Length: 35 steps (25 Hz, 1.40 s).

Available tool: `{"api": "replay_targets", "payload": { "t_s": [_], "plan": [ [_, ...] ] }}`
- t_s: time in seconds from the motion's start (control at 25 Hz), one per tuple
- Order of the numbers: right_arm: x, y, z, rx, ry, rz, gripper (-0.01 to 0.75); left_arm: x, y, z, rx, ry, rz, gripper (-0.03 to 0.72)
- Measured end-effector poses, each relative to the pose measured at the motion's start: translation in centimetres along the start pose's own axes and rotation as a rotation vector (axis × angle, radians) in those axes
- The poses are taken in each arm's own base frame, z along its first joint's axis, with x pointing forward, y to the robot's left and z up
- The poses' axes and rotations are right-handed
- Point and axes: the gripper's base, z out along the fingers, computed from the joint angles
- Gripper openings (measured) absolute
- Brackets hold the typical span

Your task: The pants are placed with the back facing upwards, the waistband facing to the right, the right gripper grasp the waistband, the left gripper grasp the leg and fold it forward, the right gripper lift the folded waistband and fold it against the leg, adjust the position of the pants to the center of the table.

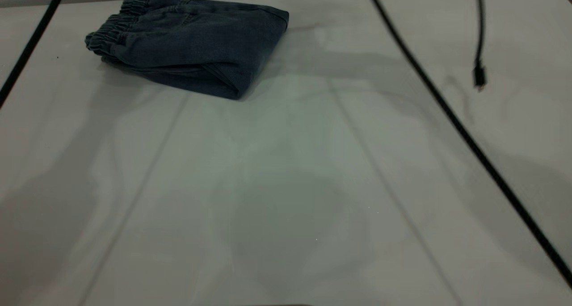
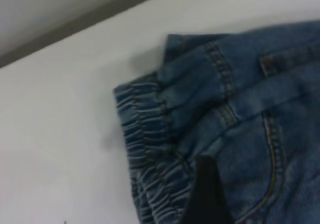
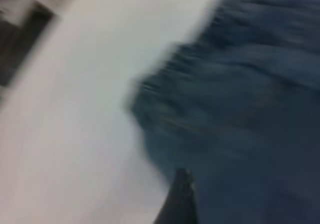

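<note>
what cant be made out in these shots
- Left gripper: left wrist view shows one dark finger, cut off by the frame edge.
- Right gripper: right wrist view, motion-blurred.
- Pants: folded, any print hidden.
- Both arms: outside the exterior view; only cables cross the table.

— Where does the big view look from?
— From up high, down over the table (image 1: 286,185); the pants (image 1: 192,44) sit far back, to its left.
— And the two wrist ones?
— Both look down from very near; both show the pants' gathered waist (image 2: 150,149) and bare table.
</note>
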Motion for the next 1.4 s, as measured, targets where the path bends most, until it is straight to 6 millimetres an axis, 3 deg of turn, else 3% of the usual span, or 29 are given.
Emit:
{"api": "replay_targets", "payload": {
  "t_s": [0.16,0.32,0.6,0.8,1.12,1.4],
  "plan": [
    [-1.9,-2.3,-4.5,0.221,0.090,-0.029,0.570,1.4,-1.2,3.0,0.057,0.079,0.138,0.505],
    [-2.9,-2.4,-7.4,0.387,0.172,-0.051,0.570,3.0,-2.8,6.3,0.119,0.150,0.375,0.505],
    [-3.8,-0.9,-9.3,0.424,0.207,-0.049,0.570,5.3,-3.4,10.6,0.189,0.213,0.636,0.505],
    [-3.8,-0.7,-9.4,0.422,0.218,-0.045,0.570,7.6,-3.9,14.2,0.240,0.276,0.667,0.505],
    [-4.8,0.9,-10.9,0.417,0.196,-0.064,0.570,7.3,-5.2,14.7,0.213,0.290,0.515,0.505],
    [-5.8,1.9,-12.3,0.415,0.167,-0.075,0.570,6.0,-11.4,14.5,0.216,0.277,0.376,0.505]
  ]
}}
